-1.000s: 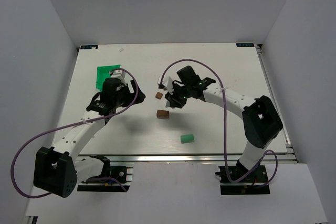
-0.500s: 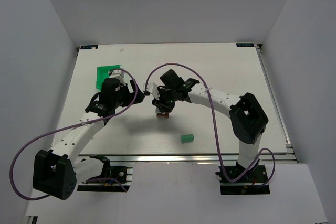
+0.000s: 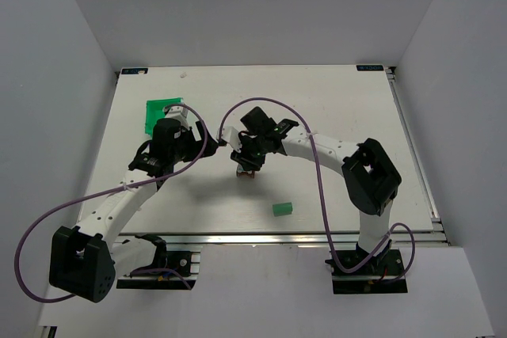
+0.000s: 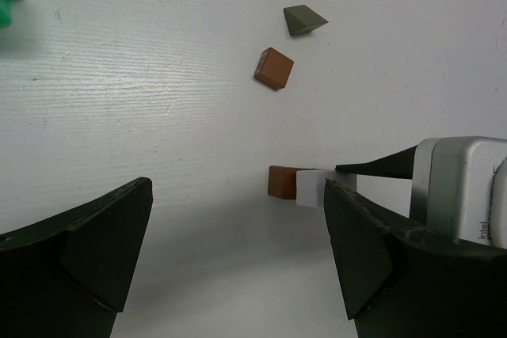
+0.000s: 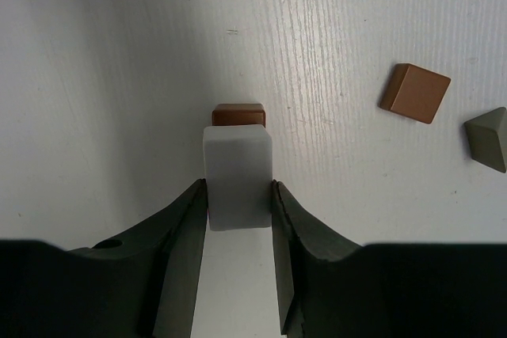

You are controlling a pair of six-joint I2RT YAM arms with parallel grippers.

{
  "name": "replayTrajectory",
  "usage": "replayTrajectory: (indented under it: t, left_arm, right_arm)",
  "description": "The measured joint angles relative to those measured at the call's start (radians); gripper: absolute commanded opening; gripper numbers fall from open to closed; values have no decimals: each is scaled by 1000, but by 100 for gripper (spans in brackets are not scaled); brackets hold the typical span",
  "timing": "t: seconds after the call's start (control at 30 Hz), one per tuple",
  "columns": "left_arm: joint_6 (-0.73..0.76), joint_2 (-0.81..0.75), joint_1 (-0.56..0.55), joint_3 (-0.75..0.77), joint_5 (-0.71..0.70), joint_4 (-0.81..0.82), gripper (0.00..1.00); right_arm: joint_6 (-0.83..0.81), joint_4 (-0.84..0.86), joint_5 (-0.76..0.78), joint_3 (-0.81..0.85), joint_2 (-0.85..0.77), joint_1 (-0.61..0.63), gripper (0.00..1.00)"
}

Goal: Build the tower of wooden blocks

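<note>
Item: wood block tower [image 3: 249, 173], centre of top view; only brown base block [image 5: 238, 114] laid.
Whitish block [image 5: 238, 176] pinched by side faces in right gripper [image 5: 238, 187], over base; contact unclear.
Handling: likely light, rigid, smooth; topples easily.
Left gripper [image 4: 238, 189] spread wide, empty.
</note>
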Motion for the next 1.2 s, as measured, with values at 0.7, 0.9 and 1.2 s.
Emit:
replayTrajectory:
  t: [0.7, 0.9, 1.2]
  left_arm:
    - [1, 1, 0, 0, 0, 2, 98]
    - [1, 3, 1, 0, 1, 2, 98]
    - [0, 3, 1, 0, 2, 3, 98]
  right_arm:
    - [-1, 16, 22, -18, 3, 0, 29]
    - [-1, 32, 23, -26, 5, 0, 32]
    - [-1, 35, 26, -27, 5, 0, 36]
